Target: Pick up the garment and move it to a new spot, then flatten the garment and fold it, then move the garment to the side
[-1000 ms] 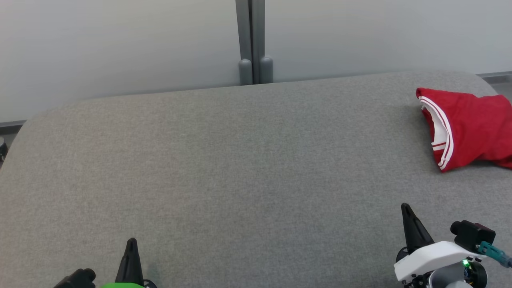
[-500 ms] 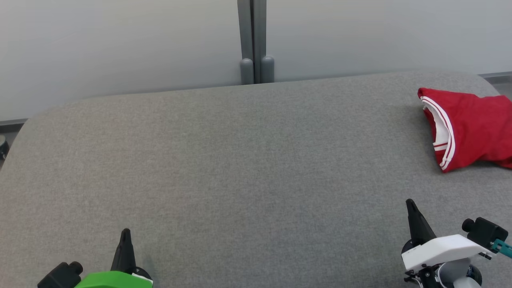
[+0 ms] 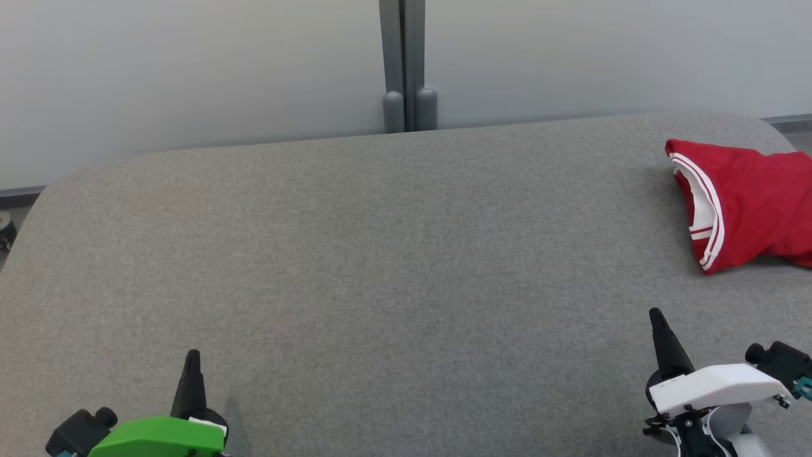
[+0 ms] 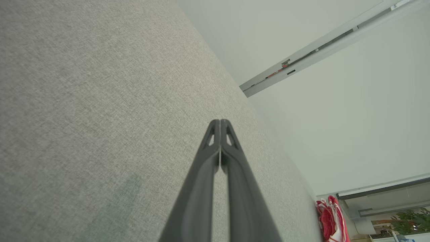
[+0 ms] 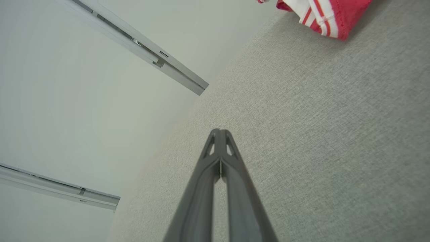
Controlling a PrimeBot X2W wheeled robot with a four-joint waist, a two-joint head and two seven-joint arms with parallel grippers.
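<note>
At the far right of the head view, the red garment [image 3: 748,203] lies bunched on the grey surface [image 3: 380,254], its white-striped trim facing the middle and its right part cut off by the picture's edge. A pale wall [image 3: 190,63] with a grey upright post [image 3: 405,63] stands behind. The left gripper [image 3: 191,357] rises at the lower left above a green housing, and the right gripper [image 3: 655,314] at the lower right above a white housing. Each looks like a single dark spike (the two fingers are pressed together) and holds nothing. The right gripper is nearer the garment but apart from it; the left is well apart.

Along the left wrist view, the left gripper [image 4: 220,121] has its fingers closed tip to tip over bare grey fabric. The garment [image 4: 327,218] appears small at the far lower right, beside a green plant [image 4: 408,223].

Along the right wrist view, the right gripper [image 5: 219,131] is likewise closed and empty over the fabric. A corner of the garment [image 5: 339,13] with its red and white bands lies at the top right, apart from the fingertips.
</note>
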